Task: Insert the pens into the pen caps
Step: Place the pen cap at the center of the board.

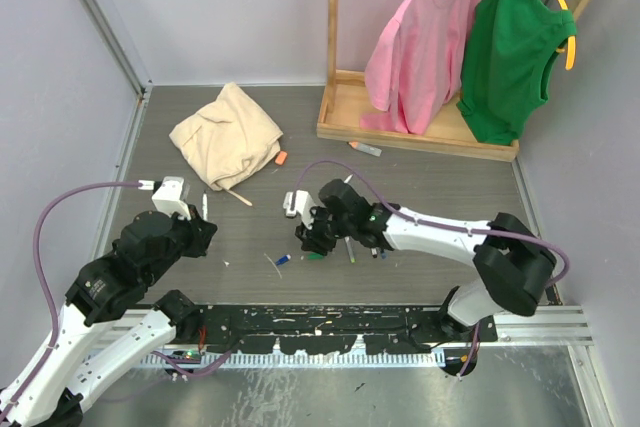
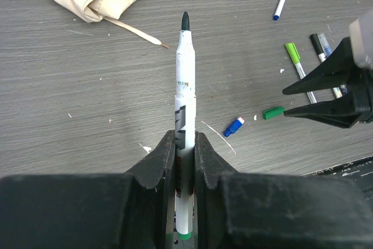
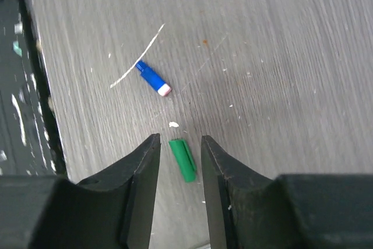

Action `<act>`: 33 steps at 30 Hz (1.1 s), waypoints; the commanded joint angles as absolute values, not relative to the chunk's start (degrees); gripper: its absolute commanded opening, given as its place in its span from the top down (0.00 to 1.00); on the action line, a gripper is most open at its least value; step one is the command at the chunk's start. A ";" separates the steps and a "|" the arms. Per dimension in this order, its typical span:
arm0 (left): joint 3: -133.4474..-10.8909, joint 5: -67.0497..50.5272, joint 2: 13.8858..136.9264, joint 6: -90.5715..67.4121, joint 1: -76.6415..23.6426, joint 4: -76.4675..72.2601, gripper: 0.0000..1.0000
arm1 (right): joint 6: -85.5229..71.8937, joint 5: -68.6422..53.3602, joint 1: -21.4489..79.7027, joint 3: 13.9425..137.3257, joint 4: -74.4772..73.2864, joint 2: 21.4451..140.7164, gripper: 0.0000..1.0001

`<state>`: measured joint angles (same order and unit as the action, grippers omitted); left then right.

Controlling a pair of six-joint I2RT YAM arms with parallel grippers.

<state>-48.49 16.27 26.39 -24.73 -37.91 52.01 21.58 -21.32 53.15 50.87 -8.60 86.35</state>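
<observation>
My left gripper (image 2: 185, 144) is shut on a white pen (image 2: 185, 74) whose dark tip points away from me and whose green end sits between the fingers. In the top view this gripper (image 1: 203, 230) hovers at the left of the table. My right gripper (image 3: 179, 144) is open, its fingers straddling a green pen cap (image 3: 183, 160) that lies flat on the table, touching neither finger. A blue pen cap (image 3: 152, 79) lies just beyond it. More pens (image 2: 297, 62) lie by the right gripper (image 1: 310, 242). An orange cap (image 1: 281, 158) rests near the cloth.
A beige cloth (image 1: 228, 133) lies at the back left with a thin tan stick (image 1: 238, 195) beside it. A wooden clothes rack (image 1: 415, 132) with pink and green tops stands at the back right, a pen (image 1: 365, 148) before its base. Walls close in left and right.
</observation>
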 commanded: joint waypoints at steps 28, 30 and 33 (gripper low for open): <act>-48.55 16.08 26.92 -24.26 -37.84 48.68 1.00 | -69.93 29.46 70.49 47.82 -14.15 86.20 0.53; -48.56 16.17 26.99 -24.26 -37.83 48.67 1.00 | -69.77 29.13 70.49 48.13 -13.85 86.98 0.51; -48.65 16.09 27.07 -24.26 -37.88 48.68 1.00 | -70.03 28.13 70.38 48.12 -13.35 88.23 0.48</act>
